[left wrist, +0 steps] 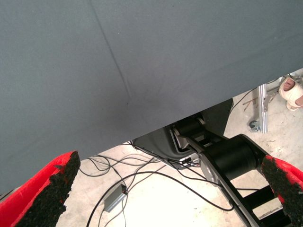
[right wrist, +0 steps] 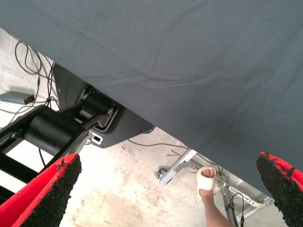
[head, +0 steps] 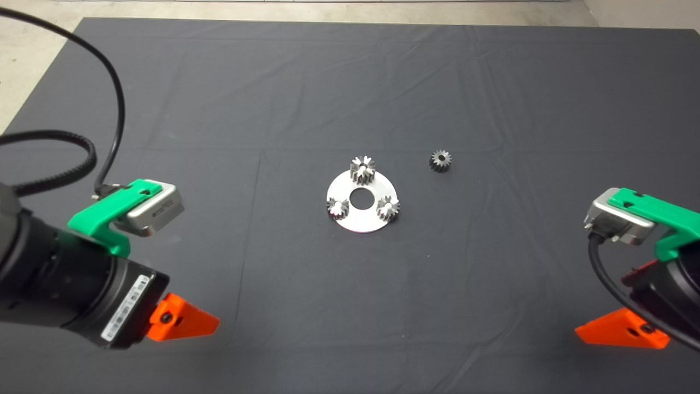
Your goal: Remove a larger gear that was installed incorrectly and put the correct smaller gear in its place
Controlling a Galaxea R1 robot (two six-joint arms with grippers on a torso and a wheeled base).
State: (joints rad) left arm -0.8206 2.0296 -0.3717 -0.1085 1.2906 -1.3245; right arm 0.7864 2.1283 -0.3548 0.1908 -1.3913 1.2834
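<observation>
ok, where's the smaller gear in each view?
Head view: smaller gear lies loose on the mat, right of the plate, apart from it.
Left wrist view: not in it.
Right wrist view: not in it.
Shared landmark: the mat, in all three views; both wrist views also show a person's foot.

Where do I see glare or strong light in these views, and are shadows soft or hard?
Head view: the metal plate glares white, the larger gear glints, the smaller gear stays dark; shadows on the mat are soft. Left wrist view: the floor past the open left hand is very bright. Right wrist view: the same past the right hand.
</observation>
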